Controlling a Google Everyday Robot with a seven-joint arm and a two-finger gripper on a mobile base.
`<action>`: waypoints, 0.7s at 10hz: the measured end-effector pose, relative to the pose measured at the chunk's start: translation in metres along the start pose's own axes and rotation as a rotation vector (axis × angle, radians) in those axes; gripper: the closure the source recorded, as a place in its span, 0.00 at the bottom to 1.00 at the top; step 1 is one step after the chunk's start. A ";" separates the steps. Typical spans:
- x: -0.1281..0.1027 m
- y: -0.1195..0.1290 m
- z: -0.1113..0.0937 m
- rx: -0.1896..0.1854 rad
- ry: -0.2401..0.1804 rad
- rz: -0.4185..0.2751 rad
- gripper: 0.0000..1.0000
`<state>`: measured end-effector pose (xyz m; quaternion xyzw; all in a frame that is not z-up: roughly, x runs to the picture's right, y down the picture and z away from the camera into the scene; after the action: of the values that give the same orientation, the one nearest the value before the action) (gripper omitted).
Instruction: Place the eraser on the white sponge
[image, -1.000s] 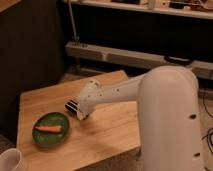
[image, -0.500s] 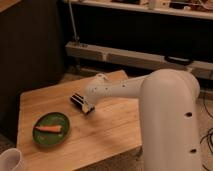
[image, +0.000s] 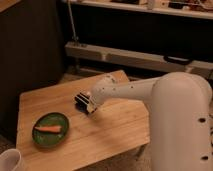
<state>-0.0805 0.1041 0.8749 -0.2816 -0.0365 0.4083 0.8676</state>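
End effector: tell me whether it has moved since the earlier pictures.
Yes. The end effector has drifted right and slightly toward the far edge of the table, away from the green plate, which has stayed put with the carrot on it.

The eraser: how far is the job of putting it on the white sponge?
Done: nothing visibly placed. In hand: the pincer is above the middle of the wooden table, right of the green plate; the dark striped part there may be the eraser, unclear. Left: no white sponge is in view, so placing remains.

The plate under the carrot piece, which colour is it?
Green, in the camera view: the plate lies left of the gripper, carrying the orange carrot piece.
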 end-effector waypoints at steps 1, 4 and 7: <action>-0.001 0.003 0.000 -0.008 0.002 -0.008 0.96; -0.002 0.009 0.009 -0.025 0.040 -0.022 0.69; -0.002 0.011 0.016 -0.033 0.062 -0.023 0.38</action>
<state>-0.0938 0.1158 0.8835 -0.3078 -0.0196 0.3885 0.8683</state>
